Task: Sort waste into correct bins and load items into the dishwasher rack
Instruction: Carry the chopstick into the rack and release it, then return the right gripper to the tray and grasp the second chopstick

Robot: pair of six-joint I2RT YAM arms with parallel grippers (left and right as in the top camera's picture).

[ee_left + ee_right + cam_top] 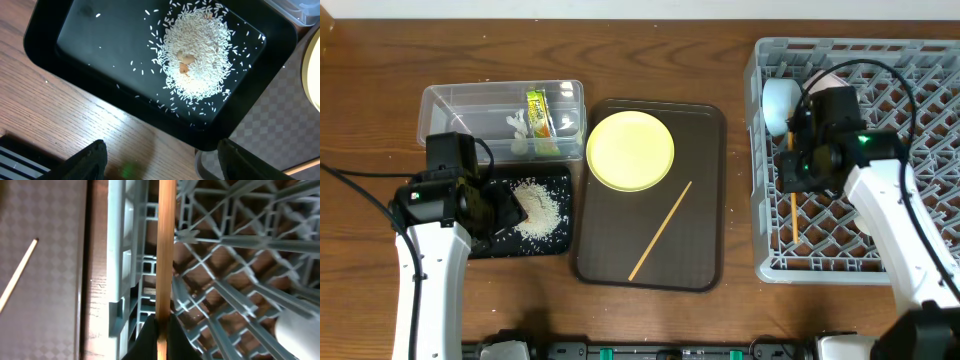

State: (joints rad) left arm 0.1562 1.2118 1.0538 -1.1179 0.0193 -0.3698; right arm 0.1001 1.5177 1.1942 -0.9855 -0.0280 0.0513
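Looks like the step in hand is loading chopsticks into the dishwasher rack (920, 90). The right pincer (161, 328) is clamped shut on one wooden chopstick (165, 250); the stick runs straight out ahead of its fingertips, over the grid just inside the rack wall. My guess for the next move: lower it so it settles between the bars, then let go; it's thin, so it could slip through a cell or roll.

The other chopstick (660, 231) lies off to that pincer's side, past the rack wall, on the brown serving tray (705, 250); the yellow plate (630, 150) sits on the same tray, neither of them loaded yet. There's a white dish (780, 100) in the rack, close beside the right pincer; cup or bowl, I can't tell.

The left pincer (162, 157) is spread wide with nothing in it. Just ahead of its fingers is the black tray (90, 45), holding the rice pile (197, 55) plus stray grains; farther ahead, the clear tub (445, 105) holds the green-yellow wrapper (537, 112) and the white scraps (518, 135).
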